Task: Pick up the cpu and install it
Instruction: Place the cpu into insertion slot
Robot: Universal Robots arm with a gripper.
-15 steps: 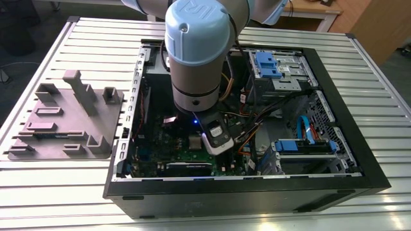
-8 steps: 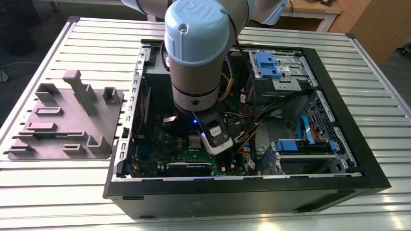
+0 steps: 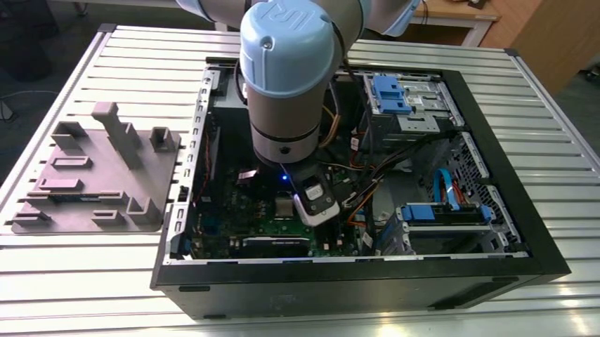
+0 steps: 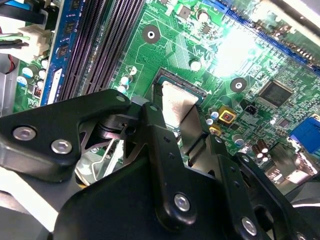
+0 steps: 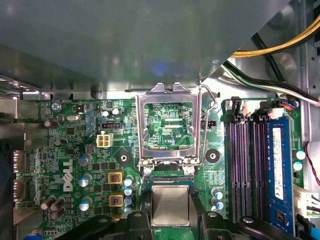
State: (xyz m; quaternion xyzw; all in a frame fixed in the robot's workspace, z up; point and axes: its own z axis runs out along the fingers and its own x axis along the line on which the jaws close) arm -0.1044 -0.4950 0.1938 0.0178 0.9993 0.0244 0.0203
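While perhaps seated, cpu (image 5: 170,204) between fingers (image 5: 212,223)

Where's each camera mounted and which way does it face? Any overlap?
Exterior view: off the arm, high, looking down into the open computer case; arm shows.
First wrist view: on the wrist, square-on to the motherboard; claw shows.
Second wrist view: on the wrist, slanted across the motherboard; claw close.
Shared: the cpu, in both wrist views.
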